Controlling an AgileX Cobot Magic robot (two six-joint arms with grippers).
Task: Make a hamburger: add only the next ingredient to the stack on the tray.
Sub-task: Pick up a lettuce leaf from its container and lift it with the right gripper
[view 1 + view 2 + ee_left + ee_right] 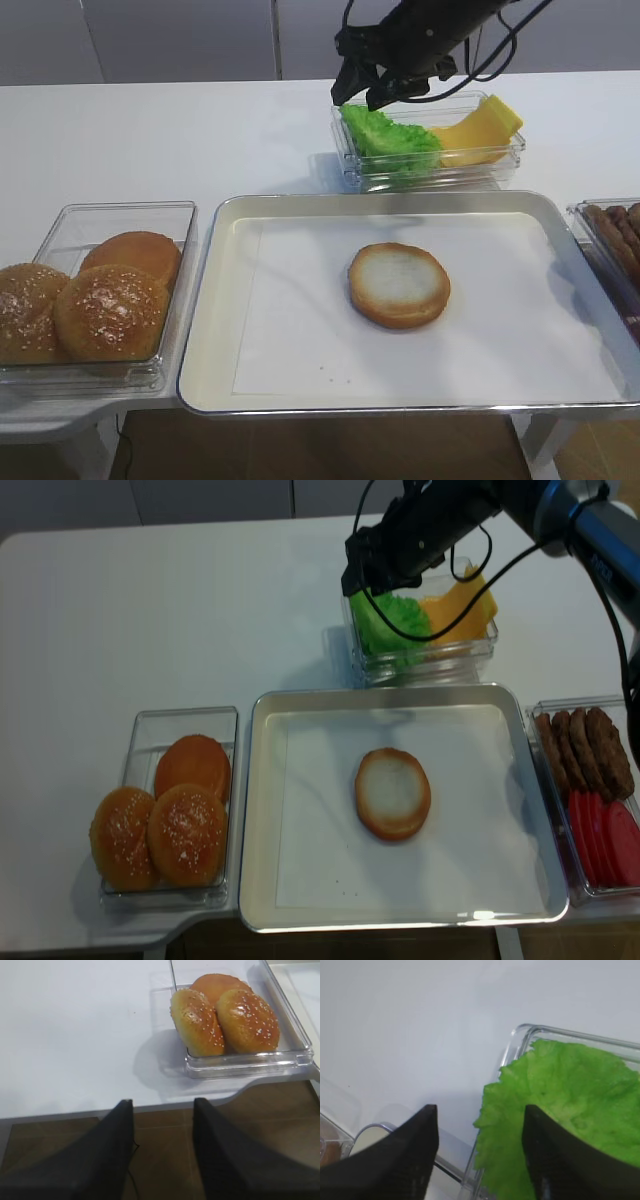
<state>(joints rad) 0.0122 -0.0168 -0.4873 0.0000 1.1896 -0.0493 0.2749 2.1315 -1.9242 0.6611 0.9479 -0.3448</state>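
- One layer so far: bun bottom half [399,285] bare on tray [215,300], well in front of right hand [362,92].
- Right hand open, empty, over lettuce leaf [385,131] edge.
- Left: grab, carry, place.

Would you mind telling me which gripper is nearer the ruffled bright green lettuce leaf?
Right. The right gripper hangs open just above the ruffled bright green lettuce leaf in its clear container; the left gripper sits open off the table's near edge, by the sesame buns.
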